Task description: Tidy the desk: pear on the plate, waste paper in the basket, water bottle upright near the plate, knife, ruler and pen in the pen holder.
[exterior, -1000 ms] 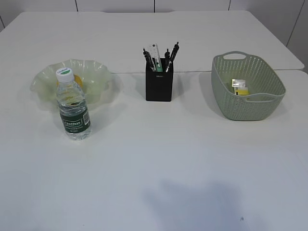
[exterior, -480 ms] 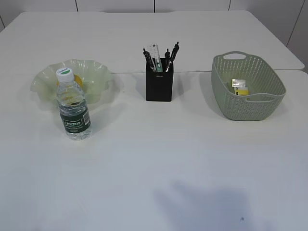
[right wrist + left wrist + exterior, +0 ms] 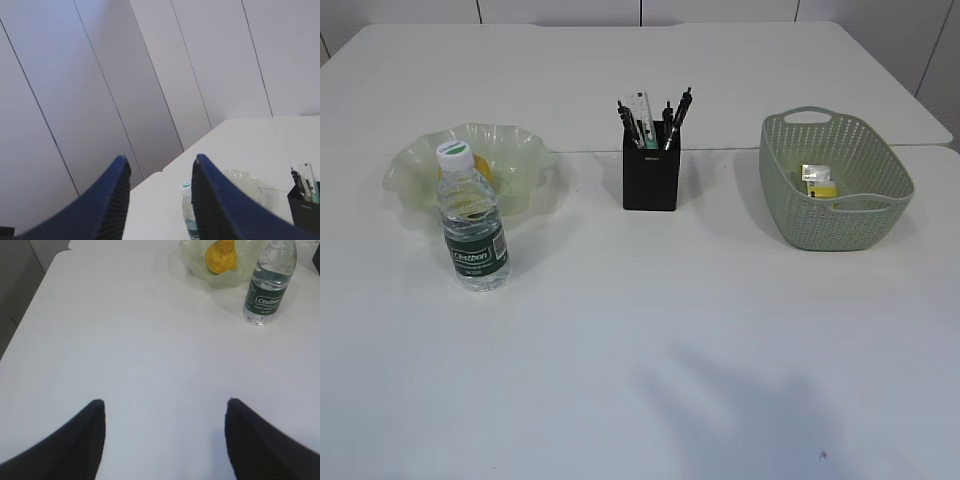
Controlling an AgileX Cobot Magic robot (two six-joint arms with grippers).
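We saw the pear (image 3: pixel 221 255) in the plate (image 3: pixel 525 160), the bottle (image 3: pixel 472 220) upright beside it, the ruler (image 3: pixel 643 112) in the holder (image 3: pixel 650 180), the paper (image 3: pixel 818 181) in the basket (image 3: pixel 850 215). The left gripper (image 3: pixel 165 405) gaped wide and empty; the right gripper (image 3: pixel 159 161) stood narrower, also empty.

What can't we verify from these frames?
- Knife: pen holder contents too small in the exterior view; cut off by the edge in the right wrist view.
- Pear: hidden behind the water bottle in the exterior view.
- Waste paper: print too small.
- Both arms: outside the exterior view.
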